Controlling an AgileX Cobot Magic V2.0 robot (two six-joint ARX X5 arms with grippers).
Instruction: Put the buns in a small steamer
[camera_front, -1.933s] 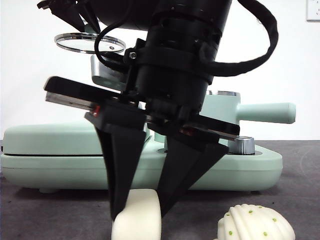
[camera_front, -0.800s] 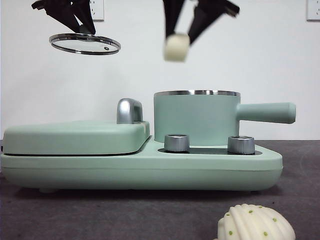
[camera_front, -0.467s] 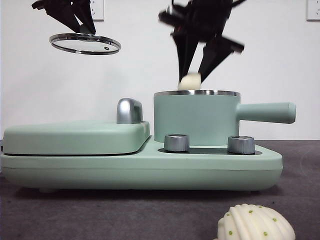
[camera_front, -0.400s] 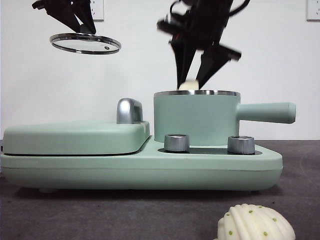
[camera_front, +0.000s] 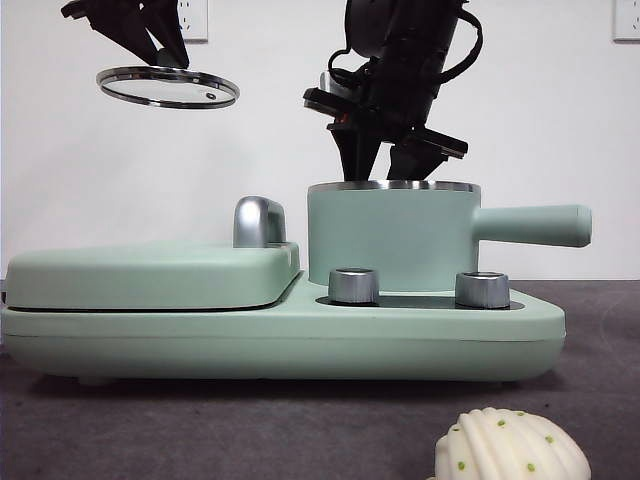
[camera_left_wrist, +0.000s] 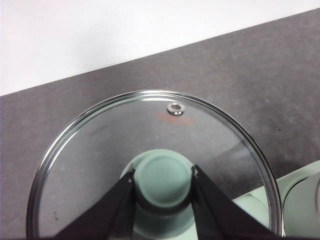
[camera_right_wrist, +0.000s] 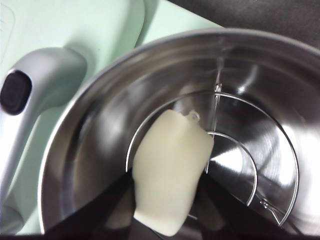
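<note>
My right gripper (camera_front: 385, 165) reaches down into the small steamer (camera_front: 392, 235), its jaw tips below the chrome rim. In the right wrist view it (camera_right_wrist: 167, 200) is shut on the smooth bun (camera_right_wrist: 170, 172), held inside the steel pot (camera_right_wrist: 100, 130) above the wire rack (camera_right_wrist: 260, 165). The ribbed bun with green dots (camera_front: 510, 447) lies on the table at the front right. My left gripper (camera_front: 150, 45) is high at the top left, shut on the green knob (camera_left_wrist: 164, 181) of the glass lid (camera_front: 168, 86), which it holds in the air.
The steamer stands on a mint-green cooker base (camera_front: 280, 335) with two chrome knobs (camera_front: 353, 285). A flat griddle lid (camera_front: 150, 272) with a chrome handle (camera_front: 258, 220) covers the base's left half. The steamer's side handle (camera_front: 535, 225) points right.
My right gripper picked the smooth bun up from the table, carried it above the steamer and lowered it below the rim. The left gripper held the lid still.
</note>
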